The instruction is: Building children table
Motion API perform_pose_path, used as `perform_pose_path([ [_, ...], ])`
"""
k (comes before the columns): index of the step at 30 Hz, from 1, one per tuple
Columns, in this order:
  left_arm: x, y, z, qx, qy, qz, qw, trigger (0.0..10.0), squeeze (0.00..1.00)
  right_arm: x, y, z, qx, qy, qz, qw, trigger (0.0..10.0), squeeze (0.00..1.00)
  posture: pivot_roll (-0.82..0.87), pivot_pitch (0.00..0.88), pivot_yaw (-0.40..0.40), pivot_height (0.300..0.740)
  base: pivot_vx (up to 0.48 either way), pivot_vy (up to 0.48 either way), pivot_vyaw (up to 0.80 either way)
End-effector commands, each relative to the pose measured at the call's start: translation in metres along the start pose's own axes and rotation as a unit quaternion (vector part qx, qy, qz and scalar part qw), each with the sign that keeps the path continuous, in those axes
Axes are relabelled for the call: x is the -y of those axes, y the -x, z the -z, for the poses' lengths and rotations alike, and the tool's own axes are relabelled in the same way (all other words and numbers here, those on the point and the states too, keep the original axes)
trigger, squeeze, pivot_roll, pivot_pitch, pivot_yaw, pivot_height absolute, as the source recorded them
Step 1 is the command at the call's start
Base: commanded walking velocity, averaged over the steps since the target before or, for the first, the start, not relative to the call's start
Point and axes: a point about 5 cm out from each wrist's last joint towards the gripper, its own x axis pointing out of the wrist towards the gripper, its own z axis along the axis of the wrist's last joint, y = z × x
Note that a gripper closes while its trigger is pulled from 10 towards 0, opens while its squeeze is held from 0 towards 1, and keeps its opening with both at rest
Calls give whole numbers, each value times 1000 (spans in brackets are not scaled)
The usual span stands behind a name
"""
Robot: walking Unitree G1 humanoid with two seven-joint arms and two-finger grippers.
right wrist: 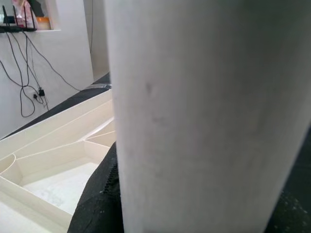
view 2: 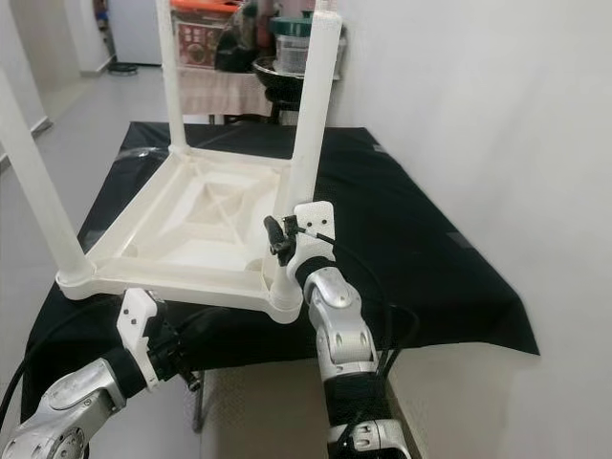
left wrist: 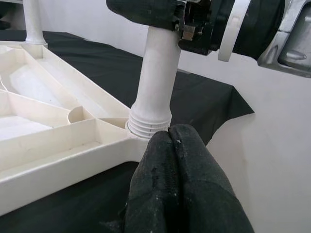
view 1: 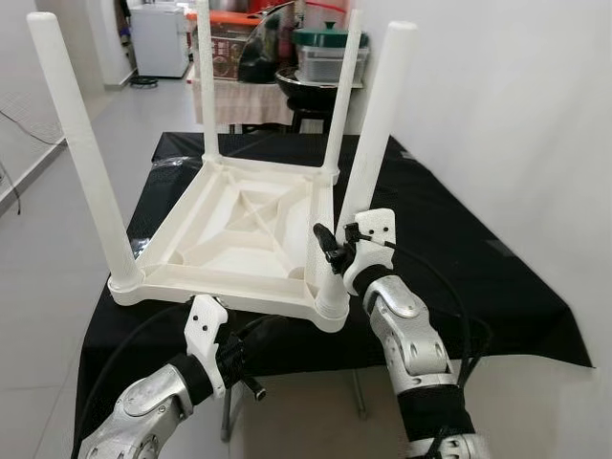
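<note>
White walls (view 1: 497, 96), pale floor (view 1: 57, 229), cluttered shelf (view 1: 287, 57)

Head eyes look down on the table (view 1: 239, 239); wrist cameras sit close, perhaps sharing its near-right leg (left wrist: 155, 73).

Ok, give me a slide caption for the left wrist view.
Right gripper clamps the near table leg above its threaded socket while the shut left gripper rests against the upturned tabletop.

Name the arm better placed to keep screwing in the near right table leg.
Right. The right gripper is clamped around the near right leg just above its threaded base. The left gripper, fingers shut on nothing, sits low at the upturned tabletop corner, better suited to bracing.
</note>
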Motion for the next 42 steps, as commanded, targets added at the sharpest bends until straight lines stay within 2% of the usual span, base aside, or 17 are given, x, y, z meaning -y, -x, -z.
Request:
perform_pose_path([
  [1, 0, -1, 4, 0, 9, 0, 1000, 10000, 0, 5, 7, 28, -70, 5, 25, 997, 10000, 0, -35, 0, -114, 740, 0, 0, 0],
  [3, 0, -1, 4, 0, 9, 0, 1000, 10000, 0, 5, 7, 28, -70, 5, 25, 997, 10000, 0, -35, 0, -114, 740, 0, 0, 0],
  [4, 1, -2, 4, -3, 9, 6, 1000, 10000, 0, 2, 7, 21, -63, -4, 13, 998, 10000, 1000, -30, 0, -114, 740, 0, 0, 0],
  [7, 1, -3, 4, -4, 8, 8, 1000, 10000, 0, 0, 6, 16, -53, -5, -3, 999, 10000, 1000, -29, 0, -113, 740, 0, 0, 0],
  [12, 2, -4, 5, -3, 9, 7, 1000, 10000, 0, 3, -6, -2, -15, -5, -123, 992, 10000, 1000, -28, 0, -117, 740, 0, 0, 0],
  [13, 2, -5, 5, -3, 9, 7, 1000, 10000, 0, 5, -8, -4, -17, 1, -189, 982, 10000, 329, -27, 0, -118, 740, 0, 0, 0],
  [14, 2, -5, 5, -3, 9, 7, 1000, 10000, 0, 8, -9, -4, -25, 25, -252, 967, 10000, 0, -25, 0, -118, 740, 0, 0, 0],
  [15, 2, -5, 5, -3, 9, 7, 1000, 10000, 0, 8, -9, -4, -25, 25, -252, 967, 10000, 0, -25, 0, -118, 740, 0, 0, 0],
  [17, 3, -5, 5, -2, 9, 7, 1000, 10000, 0, 12, -10, -7, -39, 46, -338, 939, 10000, 0, -20, 0, -121, 740, 0, 0, 0],
  [25, 4, -5, 5, -4, 9, 9, 1000, 10000, 0, 18, -18, -12, -62, 31, -394, 916, 10000, 0, 4, 0, -129, 740, 0, 0, 0],
  [26, 4, -5, 5, -4, 9, 9, 1000, 10000, 0, 19, -19, -11, -66, 31, -397, 915, 706, 0, 4, 0, -129, 740, 0, 0, 0],
  [28, 4, -4, 5, -4, 9, 9, 1000, 10000, 0, 20, -19, -11, -68, 23, -402, 913, 706, 0, 11, 0, -129, 740, 0, 0, 0],
  [29, 4, -4, 5, -4, 9, 10, 1000, 10000, 0, 21, -18, -10, -71, 16, -416, 907, 0, 0, 13, 0, -129, 740, 0, 0, 0],
  [35, 5, -4, 4, -4, 11, 12, 1000, 10000, 0, 26, -15, -9, -75, 6, -443, 893, 0, 0, 7, 0, -128, 740, 0, 0, 0],
  [39, 5, -5, 4, -2, 14, 13, 1000, 10000, 0, 31, -15, -8, -69, 4, -428, 901, 0, 0, 0, 0, -125, 740, 0, 0, 0],
  [41, 5, -5, 3, -1, 14, 13, 1000, 10000, 0, 38, -14, -1, -74, 12, -388, 919, 0, 0, -3, 0, -128, 740, 0, 0, 0],
  [42, 5, -5, 3, -1, 14, 13, 1000, 10000, 0, 38, -14, -1, -74, 12, -388, 919, 0, 0, -3, 0, -128, 740, 0, 0, 0],
])
